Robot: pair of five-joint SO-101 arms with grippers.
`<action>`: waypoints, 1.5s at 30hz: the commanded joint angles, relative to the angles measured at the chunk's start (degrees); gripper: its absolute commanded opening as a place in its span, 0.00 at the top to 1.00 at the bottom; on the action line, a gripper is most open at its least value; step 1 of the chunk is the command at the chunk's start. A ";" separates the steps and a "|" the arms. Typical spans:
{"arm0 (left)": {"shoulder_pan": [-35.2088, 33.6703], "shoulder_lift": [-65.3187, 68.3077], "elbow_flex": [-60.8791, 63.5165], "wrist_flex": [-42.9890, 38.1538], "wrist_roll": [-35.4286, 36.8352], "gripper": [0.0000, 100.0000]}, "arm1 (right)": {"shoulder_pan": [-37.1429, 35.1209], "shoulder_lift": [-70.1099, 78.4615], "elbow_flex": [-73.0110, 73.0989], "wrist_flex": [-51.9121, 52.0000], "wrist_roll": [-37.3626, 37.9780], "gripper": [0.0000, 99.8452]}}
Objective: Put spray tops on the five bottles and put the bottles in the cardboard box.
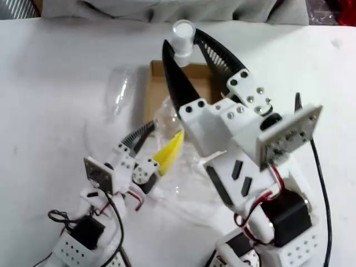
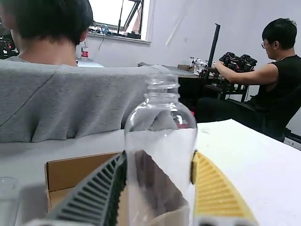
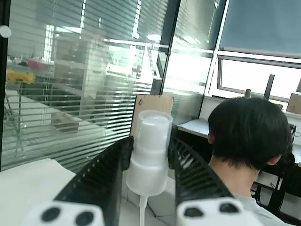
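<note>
Bottle (image 2: pixel 160 117) stands uncapped and upright, clamped in your left gripper (image 1: pixel 163 139) just in front of the cardboard box (image 1: pixel 156 89), mid-table toward the far edge. Right gripper (image 1: pixel 182 44) pinches a spray top (image 1: pixel 182 32) over the box. Second bottle (image 1: pixel 118 92) lies topless beside the box. Judging by this, you're early: nothing visibly capped.

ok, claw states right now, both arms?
Left claw: shut on the clear bottle.
Right claw: shut on a spray top.
</note>
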 commanded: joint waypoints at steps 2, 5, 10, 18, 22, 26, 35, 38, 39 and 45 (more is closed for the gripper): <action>-0.57 -1.45 -0.26 0.79 -0.35 0.98 | -0.13 1.98 -2.90 0.75 0.53 0.98; -0.57 -1.45 -0.26 0.79 -0.35 0.98 | -0.04 3.12 -2.90 0.75 0.53 0.98; -0.57 -1.45 -0.26 0.79 -0.35 0.98 | -0.04 3.21 -2.90 0.84 0.53 0.98; -0.57 -1.45 -0.26 0.79 -0.35 0.98 | 0.04 2.86 -2.99 6.02 0.62 0.98; -0.57 -1.45 -0.26 0.79 -0.35 0.98 | 0.04 2.86 -3.16 5.67 2.46 0.98; -0.57 -1.45 -0.26 0.79 -0.35 0.98 | 0.04 2.86 -3.34 4.26 4.40 0.98; -0.57 -1.45 -0.26 0.79 -0.35 0.98 | -0.04 2.86 -3.43 3.12 4.48 0.98; -0.57 -1.45 -0.26 0.79 -0.35 0.98 | -0.04 2.77 -3.78 3.12 4.48 0.98; -0.57 -1.45 -0.26 0.79 -0.35 0.98 | -0.04 2.77 -4.48 3.47 4.48 0.98; -0.57 -1.45 -0.26 0.79 -0.35 0.98 | -0.13 2.77 -6.77 3.65 4.48 0.98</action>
